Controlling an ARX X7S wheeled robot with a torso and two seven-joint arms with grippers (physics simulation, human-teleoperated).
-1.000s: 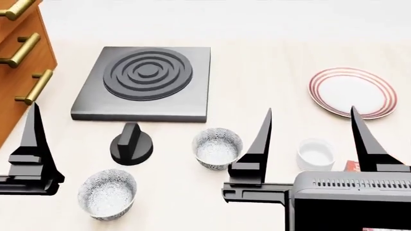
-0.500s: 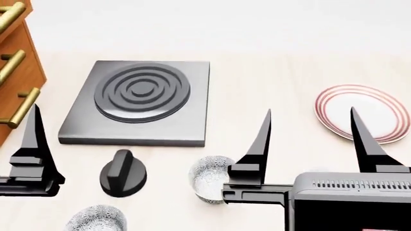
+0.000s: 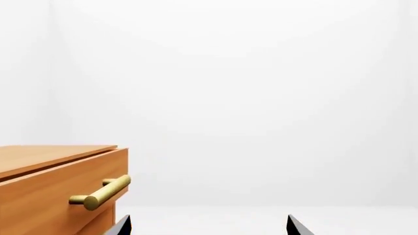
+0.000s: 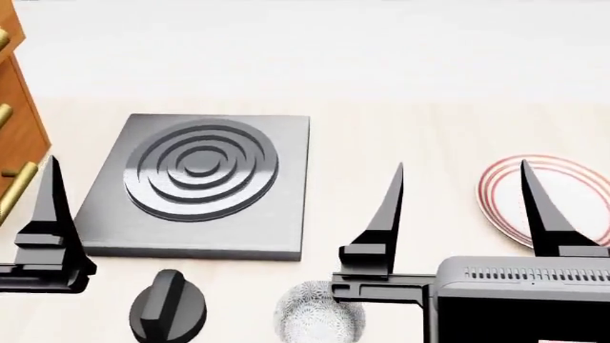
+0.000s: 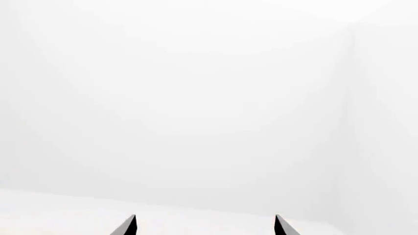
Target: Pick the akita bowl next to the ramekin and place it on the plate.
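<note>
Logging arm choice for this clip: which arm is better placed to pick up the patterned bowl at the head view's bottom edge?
Probably right. The right gripper stands open, its near finger just above the akita bowl, with the plate on that side. The left gripper's one visible finger sits far off by the drawers.

grey burner slab, black knob, wooden drawers.

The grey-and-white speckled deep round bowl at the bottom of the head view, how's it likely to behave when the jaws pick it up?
The grey-and-white speckled deep round bowl looks like rigid glazed ceramic, so probably stiff, fairly smooth and possibly slippery. Its curved side gives the jaws little flat surface, so a rim pinch seems safer. It is probably breakable if dropped.
</note>
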